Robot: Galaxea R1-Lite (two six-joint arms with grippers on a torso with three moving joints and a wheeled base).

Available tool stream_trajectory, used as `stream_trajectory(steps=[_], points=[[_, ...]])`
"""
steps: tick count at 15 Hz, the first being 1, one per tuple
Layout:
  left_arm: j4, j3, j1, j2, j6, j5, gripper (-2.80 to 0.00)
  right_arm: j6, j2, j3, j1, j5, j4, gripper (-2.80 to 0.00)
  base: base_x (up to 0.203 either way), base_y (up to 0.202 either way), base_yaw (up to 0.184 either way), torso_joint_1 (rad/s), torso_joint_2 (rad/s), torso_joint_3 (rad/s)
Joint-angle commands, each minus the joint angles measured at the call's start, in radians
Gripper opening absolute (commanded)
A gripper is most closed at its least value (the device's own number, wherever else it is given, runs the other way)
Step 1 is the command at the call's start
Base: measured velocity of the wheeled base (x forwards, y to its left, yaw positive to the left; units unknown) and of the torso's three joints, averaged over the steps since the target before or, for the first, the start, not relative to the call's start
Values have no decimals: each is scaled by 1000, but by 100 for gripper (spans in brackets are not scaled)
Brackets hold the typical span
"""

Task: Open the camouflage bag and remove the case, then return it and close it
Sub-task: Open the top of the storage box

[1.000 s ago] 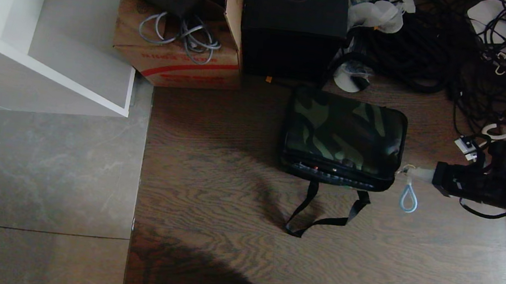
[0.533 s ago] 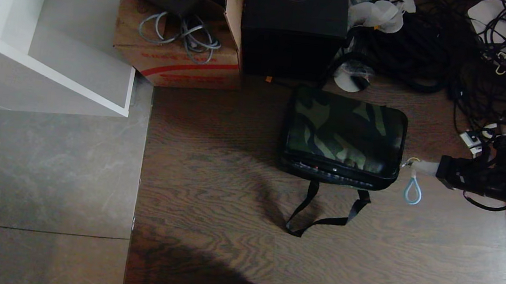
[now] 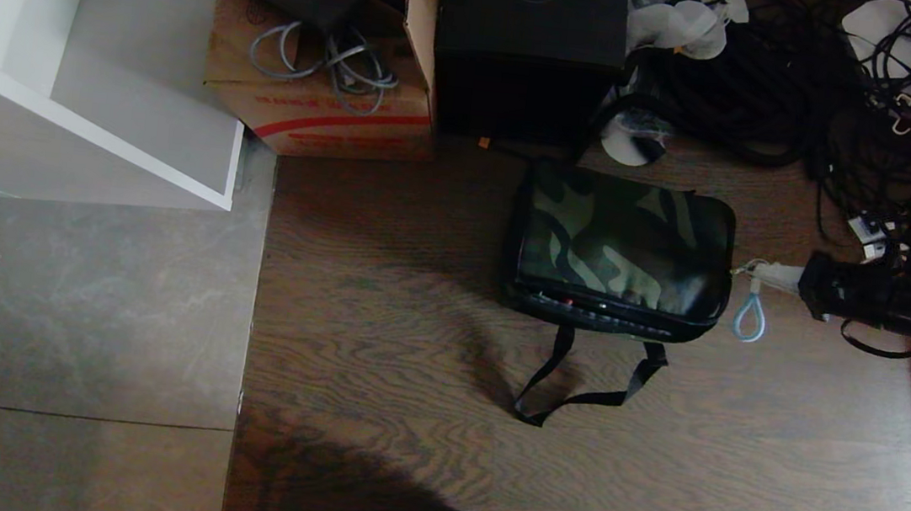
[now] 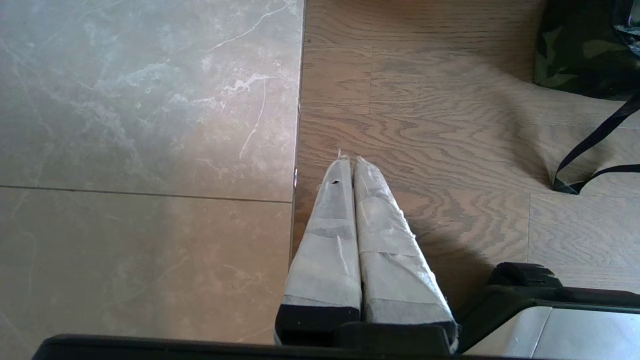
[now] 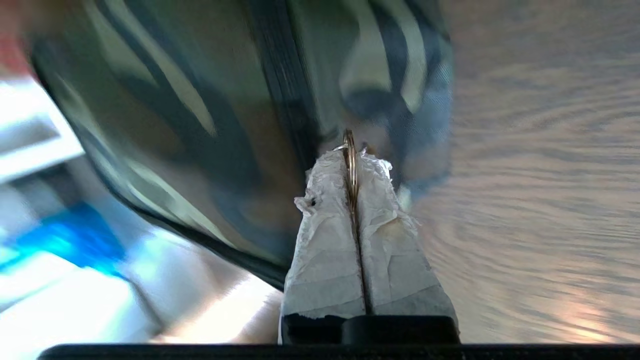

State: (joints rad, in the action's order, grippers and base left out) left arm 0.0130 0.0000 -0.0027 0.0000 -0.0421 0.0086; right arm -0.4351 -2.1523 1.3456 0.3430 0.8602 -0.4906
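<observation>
Floor: dark wood planks [image 3: 411,352] carry everything, meeting grey stone tiles [image 3: 77,309] on the robot's left.
Right end effector: [image 3: 758,273] reaches in slanting downward from the robot's right, its taped fingers [image 5: 325,240] pressed together on a small metal ring [image 5: 349,155] at the zipper end of the bag; the tips sit just beside the bag's right-hand edge.
Loop: a pale blue cord loop [image 3: 749,317] hangs just under the right end effector's tips, beside the bag's corner.
Camouflage bag: [image 3: 622,243] lies flat on the wood, directly in front of the right end effector's tips, its zipped edge toward the robot.
Strap: a black strap [image 3: 578,378] trails from the bag's near edge onto the floor, away from the right end effector.
Case: cannot be seen.
Left end effector: [image 4: 348,162] hangs over the seam between tile and wood, its wrapped fingers closed against each other with nothing between them, well apart from the bag.
Beyond the bag: a black box [image 3: 528,43] and a cardboard carton [image 3: 320,97] holding grey cables stand on the far side, away from the right end effector.
Cable heap: black cords [image 3: 778,86] lie behind the right arm.
</observation>
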Motion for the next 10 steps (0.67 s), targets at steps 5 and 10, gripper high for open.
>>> stream_trajectory(steps=[5,10], points=[[1,0,0,0,-1,1,-280,-126,-1,50,-22,2,-3,-280,0,0,0,0,0,0],[1,2,0,0,-1,1,-280,-189,-27,128,-22,1,-9,-280,0,0,0,0,0,0]])
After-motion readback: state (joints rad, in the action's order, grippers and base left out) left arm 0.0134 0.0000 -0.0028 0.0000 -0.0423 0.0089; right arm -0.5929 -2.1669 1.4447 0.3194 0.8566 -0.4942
